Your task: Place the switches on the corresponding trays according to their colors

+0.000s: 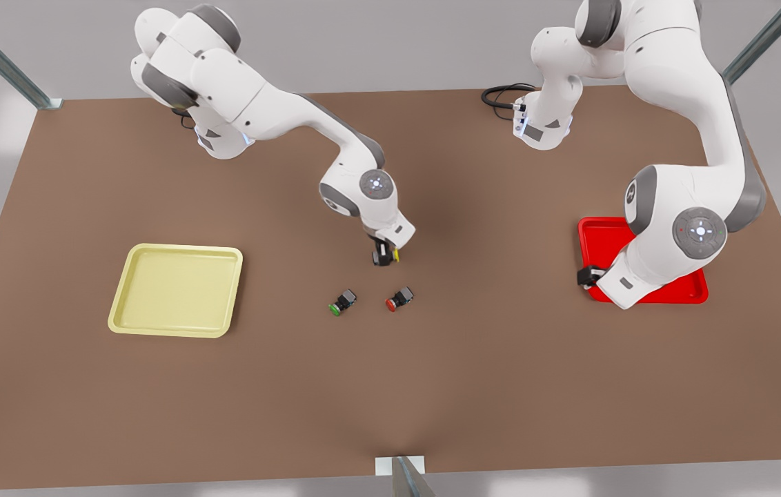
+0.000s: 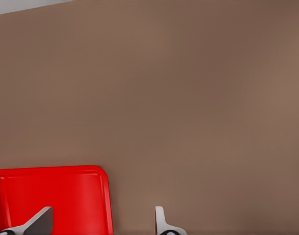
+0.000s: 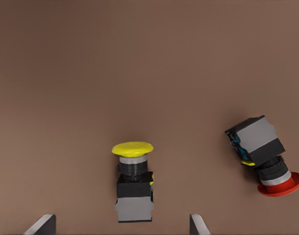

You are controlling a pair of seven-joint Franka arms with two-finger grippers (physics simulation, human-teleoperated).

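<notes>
Nearest the front camera, a small grey post [image 1: 406,475] is seen at the edge of the brown table [image 1: 390,386].

Next, two little switches are found lying on their sides in the middle of the table. The green switch [image 1: 343,302] is on the front view's left and the red switch [image 1: 399,299] is just beside it on the front view's right, with a small gap between them. In the right wrist view the red switch [image 3: 263,154] is seen tipped over, with its red cap on the table.

Level with these two switches, the yellow tray [image 1: 177,290] is seen on the front view's left, well apart from the switches. The red tray [image 1: 639,261] is seen on the front view's right, also well apart from them.

The left gripper [image 1: 590,276] is held over the near corner of the red tray. In the left wrist view its fingers [image 2: 40,221] are spread wide with nothing between them, one over the red tray [image 2: 66,196] and one over the bare table. This arm is waiting.

A little farther back, the right gripper [image 1: 384,257] is pointed down at the yellow switch [image 1: 395,255]. In the right wrist view the yellow switch [image 3: 134,182] is lying between the wide-open fingers [image 3: 43,224], and it is not being touched by them.

At the back of the table, a black cable [image 1: 504,94] is seen by the base of the arm.
</notes>
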